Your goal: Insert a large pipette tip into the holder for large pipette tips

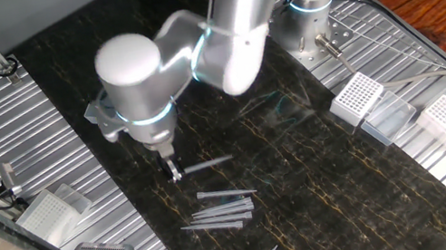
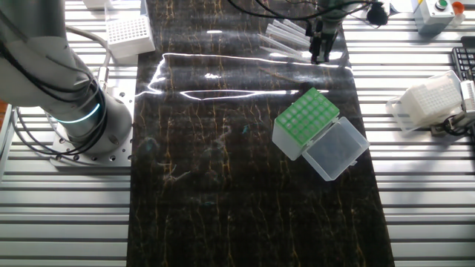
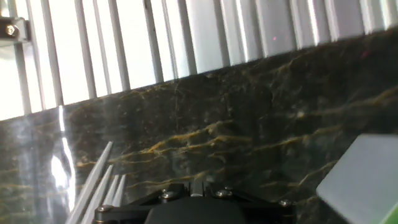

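Tips lie loose at six o'clock of the gripper, which seems to hold one large pipette tip pointing to three o'clock, though I cannot tell jaw closure; light, slick and bendable, it likely wants gripping near its wide end.

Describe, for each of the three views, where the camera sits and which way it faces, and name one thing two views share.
One fixed view: high, looking down the dark mat at the pipette tips; arm and gripper show.
The other fixed view: overhead from the opposite side, on the green-topped holder; the arm's base shows.
Hand view: low on the hand, down at the mat; only the gripper body shows.
Shared: the loose tips.
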### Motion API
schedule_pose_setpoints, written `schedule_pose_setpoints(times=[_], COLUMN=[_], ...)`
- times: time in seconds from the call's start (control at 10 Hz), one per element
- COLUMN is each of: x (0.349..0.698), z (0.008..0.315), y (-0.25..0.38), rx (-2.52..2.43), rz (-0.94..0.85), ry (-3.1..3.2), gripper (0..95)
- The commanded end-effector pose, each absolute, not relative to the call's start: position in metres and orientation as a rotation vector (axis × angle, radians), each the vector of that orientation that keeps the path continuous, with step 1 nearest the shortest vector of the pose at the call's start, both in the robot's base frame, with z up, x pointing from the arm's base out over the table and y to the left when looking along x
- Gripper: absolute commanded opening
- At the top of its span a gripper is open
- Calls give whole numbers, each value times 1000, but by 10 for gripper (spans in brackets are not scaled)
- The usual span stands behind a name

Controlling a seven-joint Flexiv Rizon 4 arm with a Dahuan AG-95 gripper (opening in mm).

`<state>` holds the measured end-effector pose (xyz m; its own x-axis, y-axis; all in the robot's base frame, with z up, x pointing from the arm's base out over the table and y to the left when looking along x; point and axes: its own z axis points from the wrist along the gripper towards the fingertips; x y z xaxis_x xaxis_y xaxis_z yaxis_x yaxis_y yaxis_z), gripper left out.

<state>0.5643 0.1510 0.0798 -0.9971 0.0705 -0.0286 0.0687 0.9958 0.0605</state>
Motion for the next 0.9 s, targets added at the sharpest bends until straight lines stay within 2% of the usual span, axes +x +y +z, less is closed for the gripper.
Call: schedule_pose_setpoints(times=[0.1,0.3,0.4,0.9], x=[565,565,564,576], z=[94,101,108,149], y=[137,134,135,133], rx=[23,-28,-94,-128], rz=[92,57,-35,-45], ry=[3119,3109,3091,3065], gripper=[0,0,0,0])
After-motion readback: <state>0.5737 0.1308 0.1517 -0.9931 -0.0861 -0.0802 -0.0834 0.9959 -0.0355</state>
